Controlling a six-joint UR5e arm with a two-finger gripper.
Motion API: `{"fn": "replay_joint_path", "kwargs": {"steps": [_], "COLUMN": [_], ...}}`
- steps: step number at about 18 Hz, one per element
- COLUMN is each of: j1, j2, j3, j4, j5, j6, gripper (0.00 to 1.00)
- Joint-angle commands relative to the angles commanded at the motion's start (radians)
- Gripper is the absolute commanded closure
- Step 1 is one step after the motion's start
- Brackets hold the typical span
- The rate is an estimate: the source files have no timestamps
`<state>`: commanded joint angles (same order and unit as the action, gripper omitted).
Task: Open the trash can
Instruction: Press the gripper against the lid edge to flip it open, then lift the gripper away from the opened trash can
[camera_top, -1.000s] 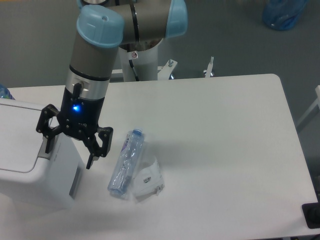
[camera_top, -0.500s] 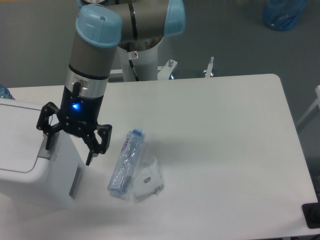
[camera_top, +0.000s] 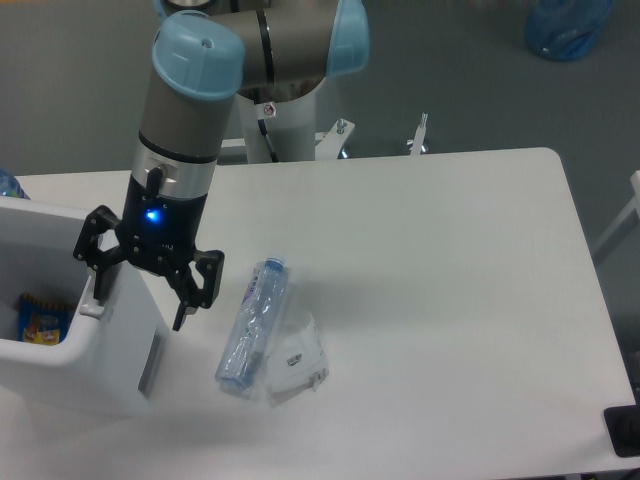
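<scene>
White trash can (camera_top: 100, 375), black hand (camera_top: 138, 295), clear bottle (camera_top: 253, 325), white table (camera_top: 440, 300).

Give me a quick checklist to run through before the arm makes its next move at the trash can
1. Lid open: ok. The trash can shows its inside, with a colourful packet at the bottom.
2. Gripper empty: ok, its jaws are spread with nothing between them.
3. One finger off the white push tab: cannot tell; it sits right at the tab, contact unclear.
4. Other finger clear of the bin wall: ok, it hangs outside it.
5. Clear plastic bottle out of the path: ok, it lies on the table, apart from the gripper.
</scene>
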<state>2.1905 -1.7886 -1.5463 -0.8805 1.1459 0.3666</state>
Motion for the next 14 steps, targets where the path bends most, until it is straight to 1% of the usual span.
{"fn": "replay_joint_path", "kwargs": {"steps": [6,8,11,14], "j1": [0.011,0.028,0.054,0.116], "j2": [0.0,-0.005,-0.043,-0.066], "j3": [0.032,0.057,0.106,0.095], "j4": [0.002,0.002,0.014,0.025], "j5": [0.002,0.003,0.008,0.008], "j6": [0.012,0.029,0.04,0.07], "gripper": [0.0,0.0,0.0,0.0]}}
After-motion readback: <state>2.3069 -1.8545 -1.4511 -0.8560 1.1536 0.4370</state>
